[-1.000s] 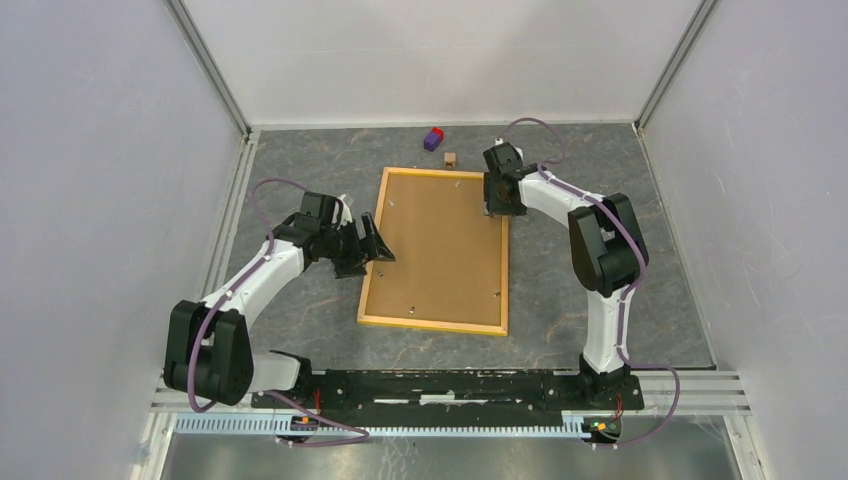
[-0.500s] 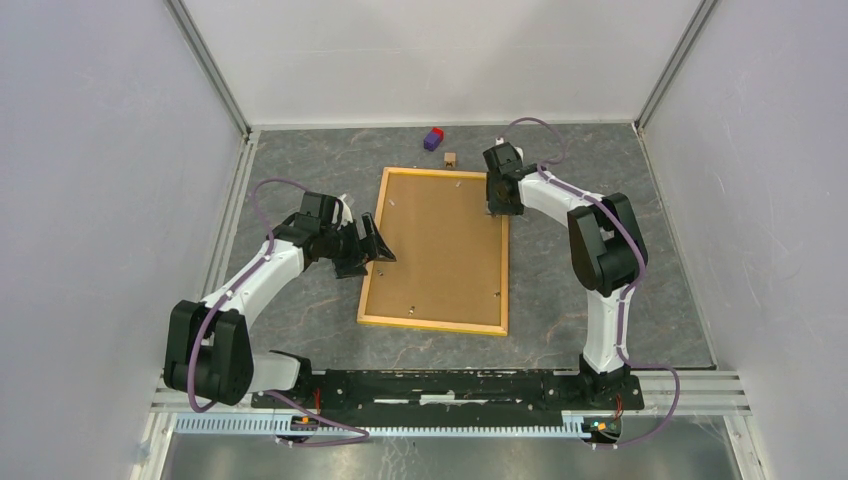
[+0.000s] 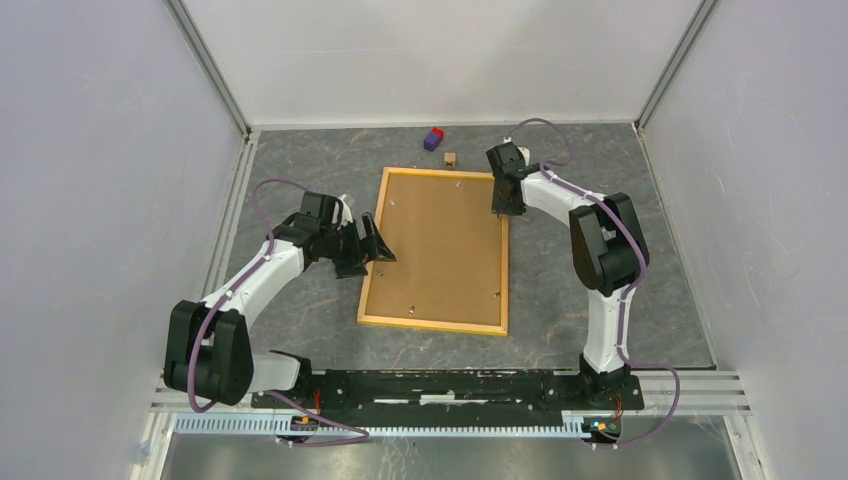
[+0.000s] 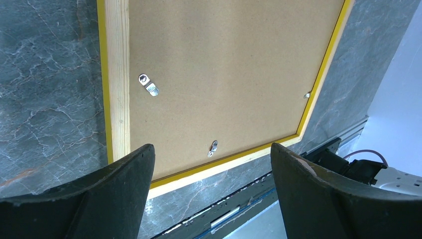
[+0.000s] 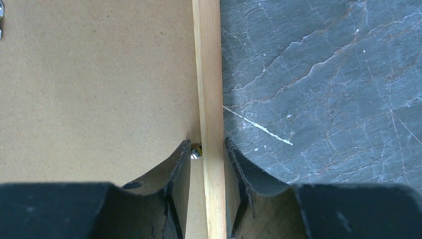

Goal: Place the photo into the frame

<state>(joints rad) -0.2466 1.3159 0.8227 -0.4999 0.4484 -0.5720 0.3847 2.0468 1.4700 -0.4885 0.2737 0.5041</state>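
Observation:
The frame [image 3: 432,324] of orange-yellow wood lies face down in the middle of the table, with the brown backing board [image 3: 440,245] set in it. The photo is hidden. My left gripper [image 3: 378,245] is open and empty at the frame's left rail; the left wrist view shows its jaws [image 4: 211,149] wide apart over the frame [image 4: 118,74] and board [image 4: 224,59]. My right gripper [image 3: 503,208] is at the right rail near the far corner. In the right wrist view its jaws [image 5: 208,142] straddle the rail [image 5: 209,74] narrowly, with a gap and a small metal clip [image 5: 195,153] on the board side.
A purple and red block [image 3: 433,138] and a small brown block [image 3: 451,158] lie just beyond the frame's far edge. Metal clips [image 4: 149,84] sit on the board. Enclosure walls stand on the left, right and back. The arms' base rail [image 3: 440,385] runs along the near edge.
My right gripper has closed further at the right rail. The left arm and the frame have not moved.

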